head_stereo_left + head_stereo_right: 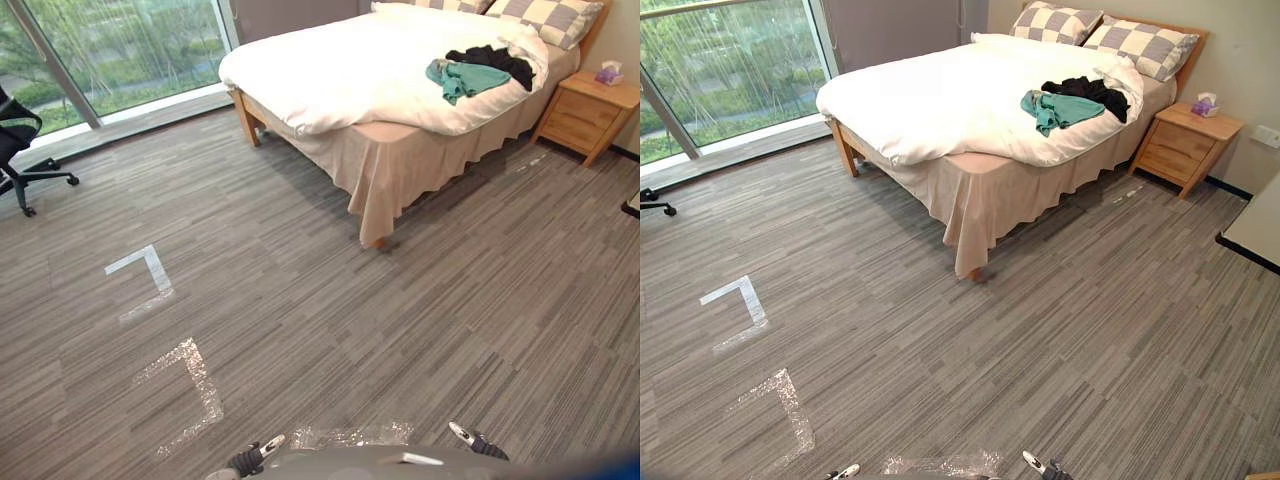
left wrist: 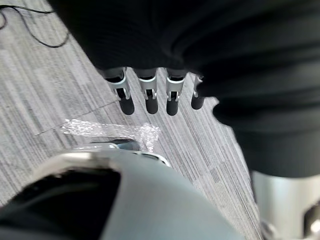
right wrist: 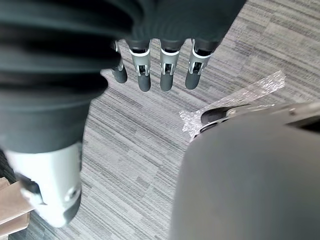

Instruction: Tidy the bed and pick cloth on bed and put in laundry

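**Approach stage, as judged.** The robot stands on the grey carpet point(image 1: 420, 330), well apart from the bed point(image 1: 246, 112), so the step in hand is the walk up to it. The task's cloth lies crumpled on the white duvet point(image 1: 340, 70) near the pillow end, on the side towards the nightstand point(image 1: 590, 115). It is a teal garment point(image 1: 465, 78) touching a black garment point(image 1: 495, 60). The left hand point(image 2: 149, 95) and right hand point(image 3: 167, 65) hang over the carpet with fingers straight and spread, holding nothing.

**Doing the step well.**
- The robot should steer round the bed's near corner, where the beige skirt point(image 1: 390, 180) drapes to the floor.
- It should stop on the nightstand side, close enough that the garments can be reached without leaning across the duvet.
- The arms are best kept low until then.
- Since the garments touch, one grasp may take both. The soft duvet beneath could bunch up with them, so the fingers should close on the upper folds alone.

**Views compared.**
- The right eye view takes in both checked pillows point(image 1: 1145, 45) whole. It also shows a pale surface point(image 1: 1258, 228) at its right border, whose nature cannot be told.
- The left eye view adds a black office chair point(image 1: 15, 140) by the window point(image 1: 120, 50).
- The wrist views settle how the fingers stand — the head views give only dark tips at the lower edge.
- Where the laundry is to go cannot be told.
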